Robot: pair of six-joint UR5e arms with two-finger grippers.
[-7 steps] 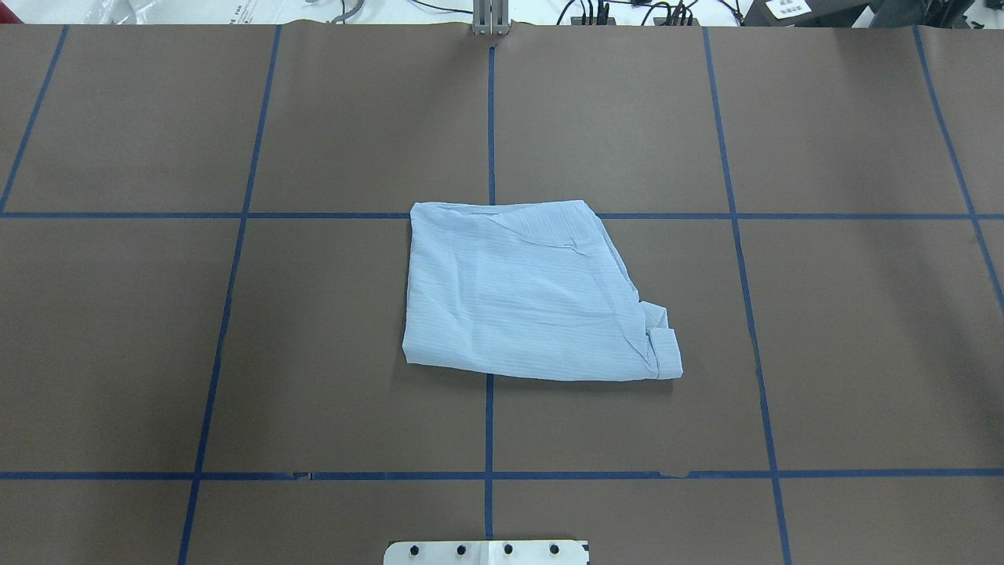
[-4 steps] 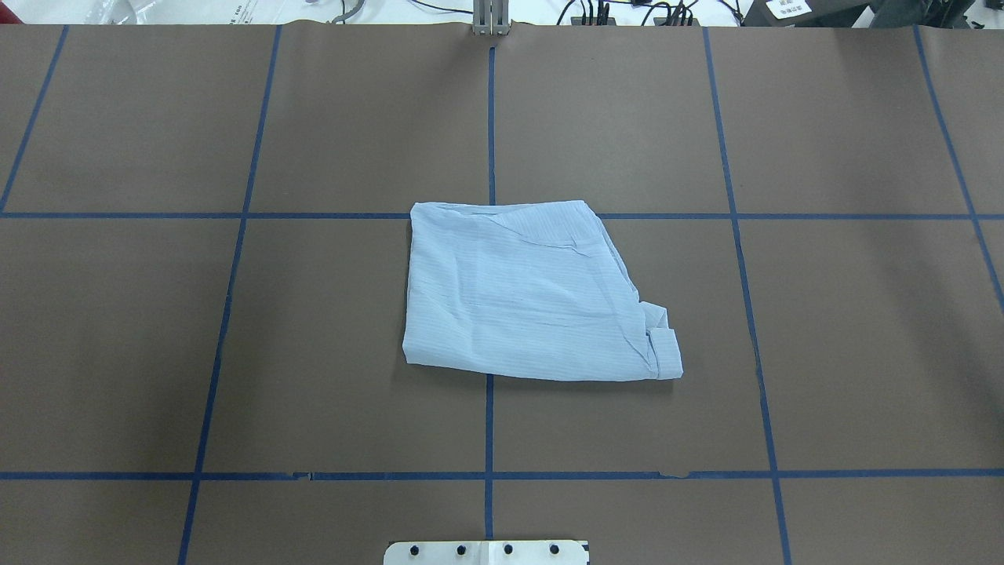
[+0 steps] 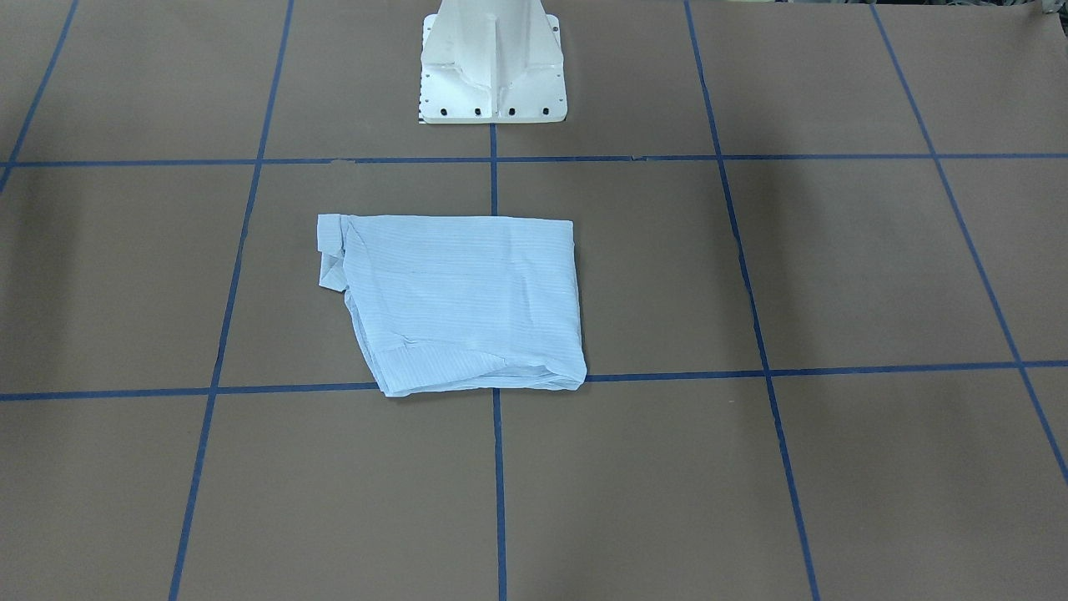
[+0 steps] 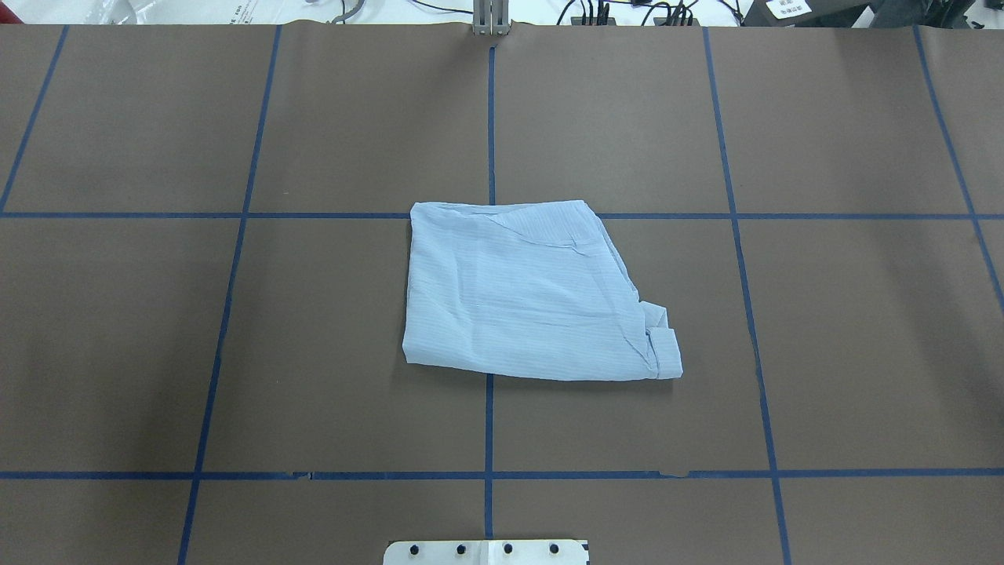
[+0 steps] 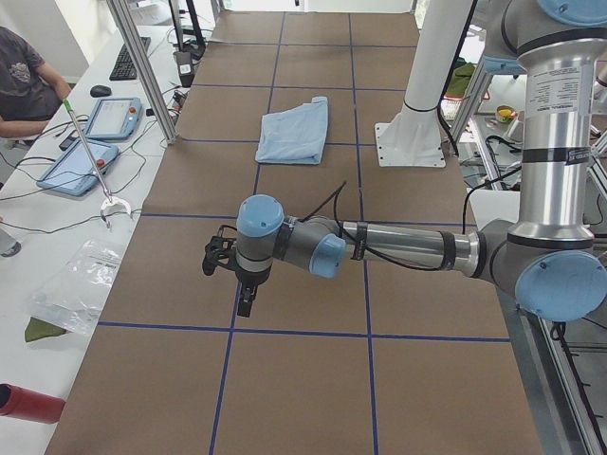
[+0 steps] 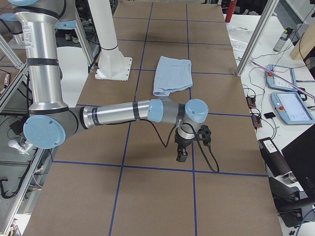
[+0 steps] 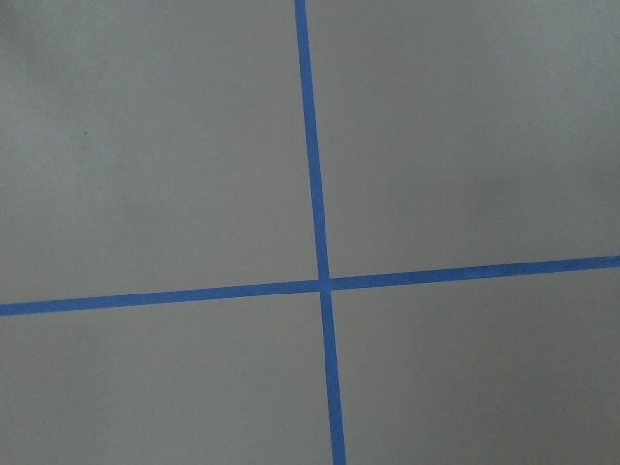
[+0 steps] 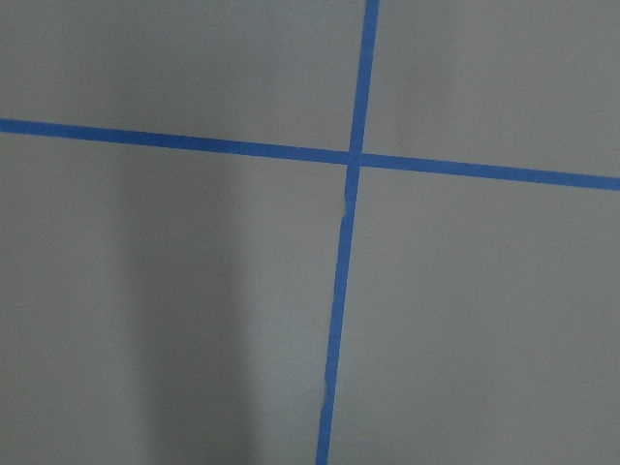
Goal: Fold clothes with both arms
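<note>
While the folded shirt (image 4: 533, 294) lies on the desk (image 4: 235, 353), both jaws hang well apart from it; spread or pressed, I cannot tell.

The folded pale blue striped thin-cloth shirt (image 4: 525, 298) lies on the brown paper-covered table (image 4: 863, 353), between the 2 sets of jaws and well apart from both. Below the black left gripper (image 5: 245, 305) and the black right gripper (image 6: 182, 156) lies table, with 1 crossing of blue tape lines (image 7: 324, 284) near each.

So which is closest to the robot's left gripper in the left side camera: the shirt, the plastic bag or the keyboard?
1. plastic bag, on the white side table, just beside the left gripper.
2. shirt, folded, farther along the brown table.
3. keyboard, at the side table's far end.
</note>
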